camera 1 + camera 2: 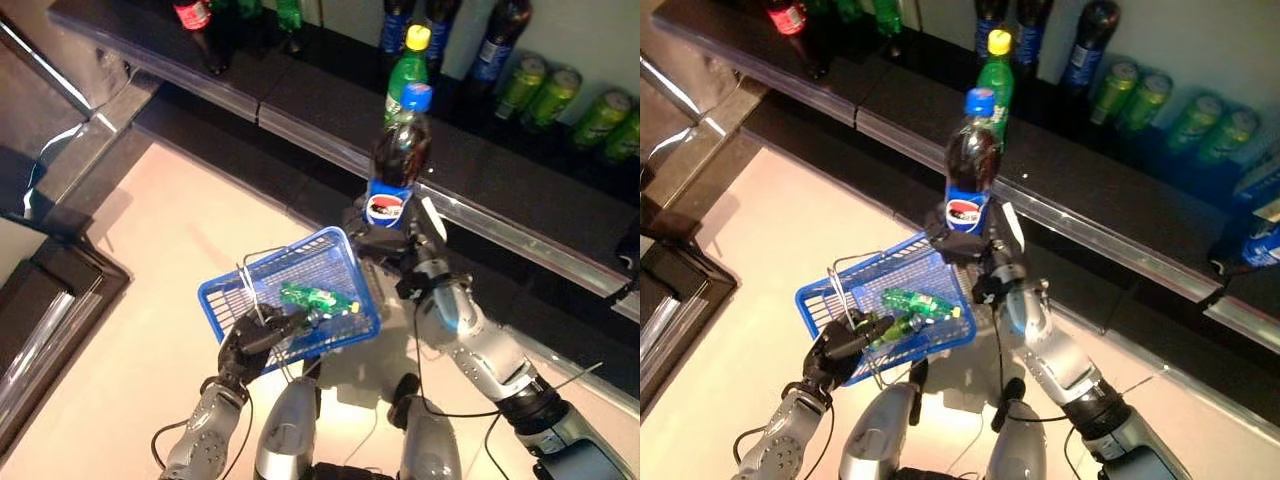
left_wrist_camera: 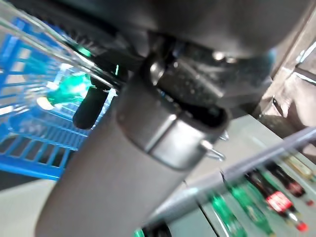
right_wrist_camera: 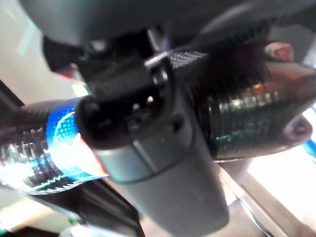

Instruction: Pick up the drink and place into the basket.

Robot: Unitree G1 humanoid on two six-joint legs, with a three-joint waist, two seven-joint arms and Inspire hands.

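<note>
A: Two hands are busy. Nearest, at seven o'clock, the left hand (image 1: 255,335) has its fingers curled round the wire handles of a blue basket (image 1: 225,300), holding it off the floor, likely so it sits within reach. A green bottle (image 1: 318,298) already lies inside.

B: And the drink?

A: At one o'clock, just beyond the basket, the right hand (image 1: 392,232) is wrapped round the base of a cola bottle (image 1: 400,150), upright, cap up, not yet over the basket. Farther off, a shelf (image 1: 500,175) holds more bottles and cans (image 1: 545,92).
</note>
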